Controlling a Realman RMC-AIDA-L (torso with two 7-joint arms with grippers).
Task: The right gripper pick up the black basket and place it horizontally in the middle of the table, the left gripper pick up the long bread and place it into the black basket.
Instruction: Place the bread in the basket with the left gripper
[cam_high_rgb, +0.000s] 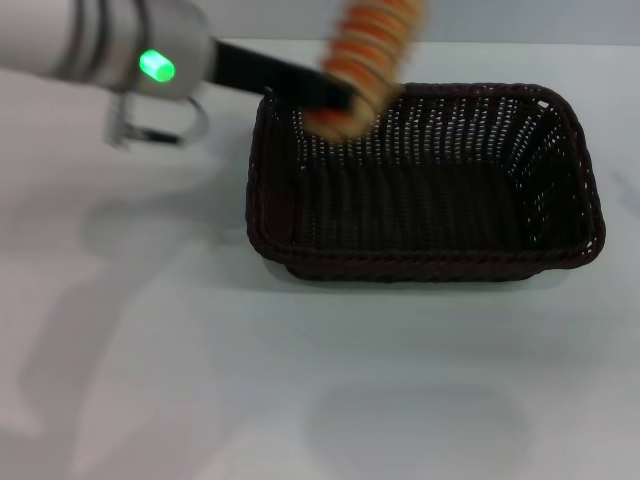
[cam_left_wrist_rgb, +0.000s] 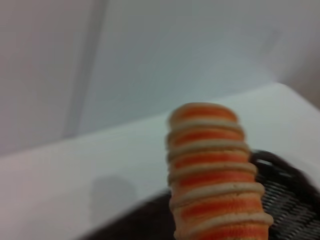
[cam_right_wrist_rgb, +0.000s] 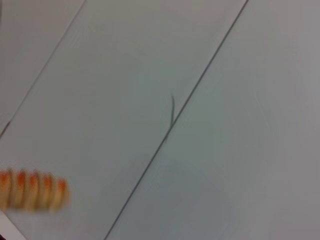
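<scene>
Bread up close: long bread (cam_left_wrist_rgb: 215, 175) fills the near part of the left wrist view, its orange and tan ridges stacked on end, with a strip of the black basket (cam_left_wrist_rgb: 287, 192) behind it.
Bread over basket: in the head view the long bread (cam_high_rgb: 365, 60) hangs in the air above the black basket's (cam_high_rgb: 420, 260) far-left corner, tilted, its lower end just above the rim.
Bread and tool: left gripper (cam_high_rgb: 335, 95) has its black fingers closed on the bread's lower end; its arm with the green light reaches in from the basket's left.
Basket: lies lengthwise on the table (cam_high_rgb: 300, 380), open side up, nothing inside.
Only in the head view: the basket whole, and the grip itself.
Only in the right wrist view: the bread (cam_right_wrist_rgb: 32, 190) small and far off against a pale lined surface.
Right gripper: not seen in any view.
</scene>
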